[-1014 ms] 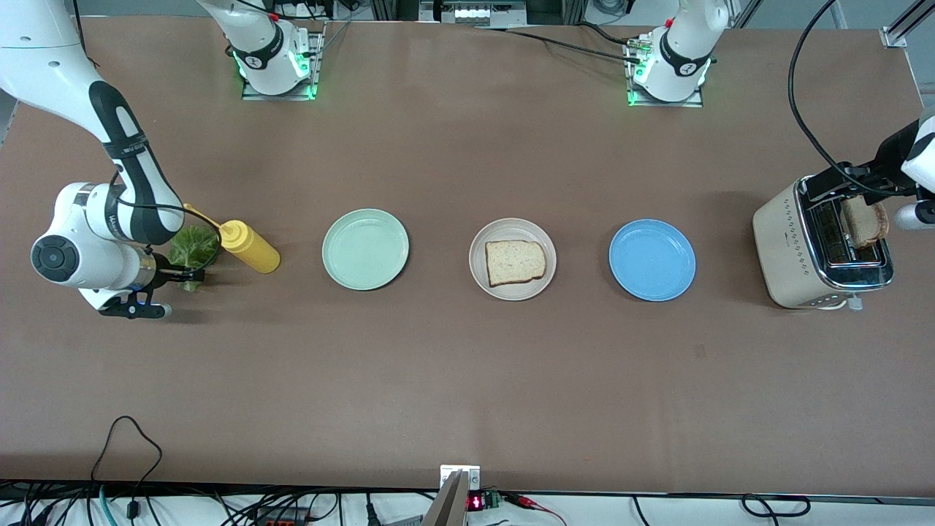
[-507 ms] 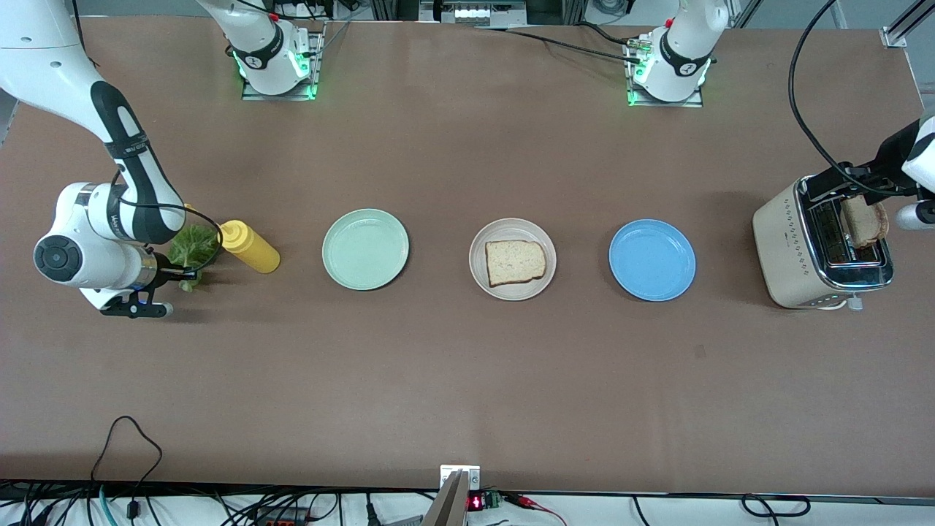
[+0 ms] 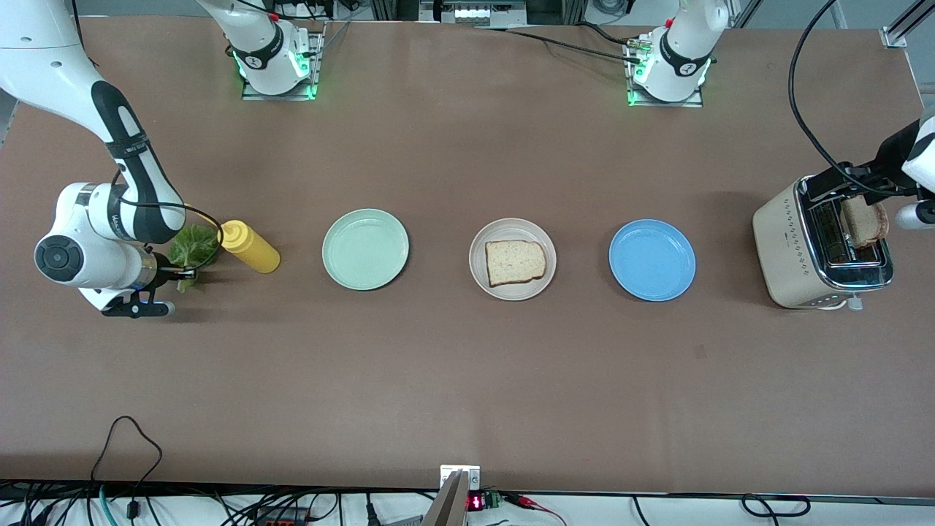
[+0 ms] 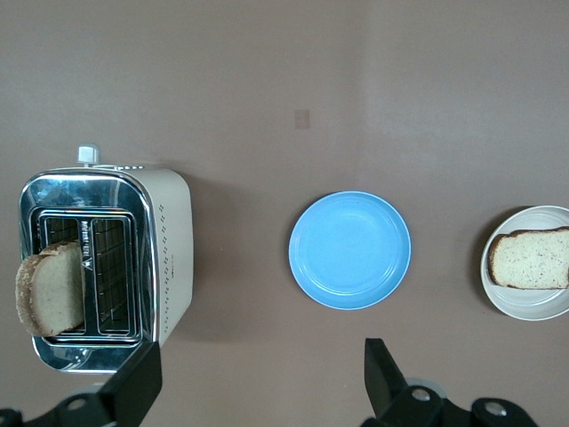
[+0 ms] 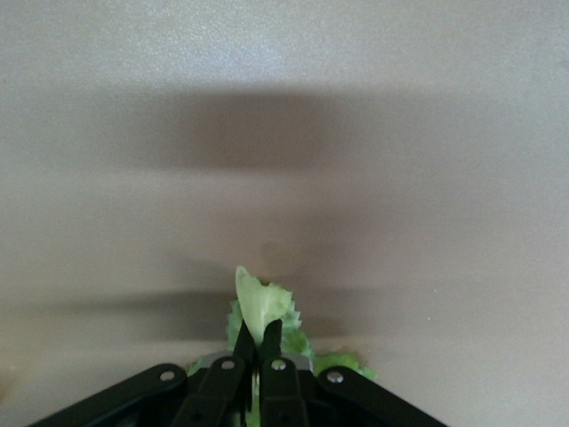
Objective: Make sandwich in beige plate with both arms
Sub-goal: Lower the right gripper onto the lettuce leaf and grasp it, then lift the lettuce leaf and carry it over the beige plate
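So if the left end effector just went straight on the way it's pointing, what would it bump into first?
The left end effector, open, looks down from above the toaster and blue plate. Straight on, it would probably meet bare table between them, though depth is unclear.

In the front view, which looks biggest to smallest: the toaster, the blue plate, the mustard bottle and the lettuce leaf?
1. toaster
2. blue plate
3. mustard bottle
4. lettuce leaf, though the right arm partly hides it, so it is unsure.

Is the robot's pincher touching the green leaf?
Touching. The right wrist view shows the right gripper with its fingers pinched shut on the lettuce leaf, which pokes out between them.
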